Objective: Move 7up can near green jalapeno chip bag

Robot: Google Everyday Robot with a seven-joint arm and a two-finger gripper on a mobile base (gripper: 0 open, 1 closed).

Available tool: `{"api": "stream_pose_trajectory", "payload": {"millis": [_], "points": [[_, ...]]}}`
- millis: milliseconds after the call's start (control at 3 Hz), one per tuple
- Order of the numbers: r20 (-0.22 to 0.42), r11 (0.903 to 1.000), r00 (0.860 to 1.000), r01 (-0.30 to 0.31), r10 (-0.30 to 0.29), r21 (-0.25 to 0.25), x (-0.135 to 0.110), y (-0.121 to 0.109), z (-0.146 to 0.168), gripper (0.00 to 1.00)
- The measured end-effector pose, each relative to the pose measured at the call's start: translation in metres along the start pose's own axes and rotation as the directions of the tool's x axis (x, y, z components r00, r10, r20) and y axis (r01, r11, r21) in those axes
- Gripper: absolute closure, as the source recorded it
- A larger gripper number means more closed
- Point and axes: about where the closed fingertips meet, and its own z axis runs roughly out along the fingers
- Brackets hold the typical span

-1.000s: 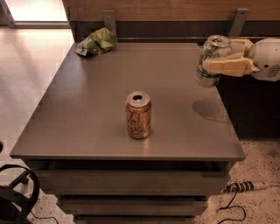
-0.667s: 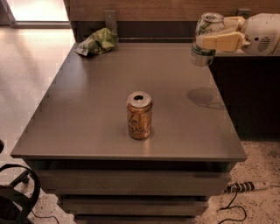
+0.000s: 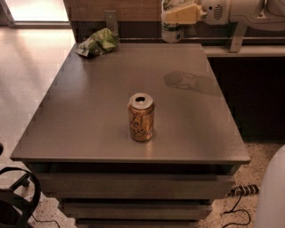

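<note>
The grey table (image 3: 89, 133) carries what it did a moment ago, the gold-orange can (image 3: 141, 116) upright at its middle; the arm (image 3: 240, 11) reaches in level from the right, now farther left and higher than before; the green jalapeno chip bag (image 3: 98, 42) lies at the back left corner; the gripper (image 3: 176, 15) pinches the 7up can (image 3: 172, 32), upright over the table's back edge, well apart from the bag.
</note>
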Motion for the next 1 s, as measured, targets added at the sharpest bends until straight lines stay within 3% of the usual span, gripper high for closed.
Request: {"api": "stream_pose_trajectory", "payload": {"millis": [333, 1000], "points": [[0.015, 0.9999, 1.000, 0.010, -0.010, -0.007, -0.002, -0.010, 0.053, 1.00], [0.118, 1.0000, 0.993, -0.007, 0.006, 0.007, 0.006, -0.022, 0.130, 1.00]]}}
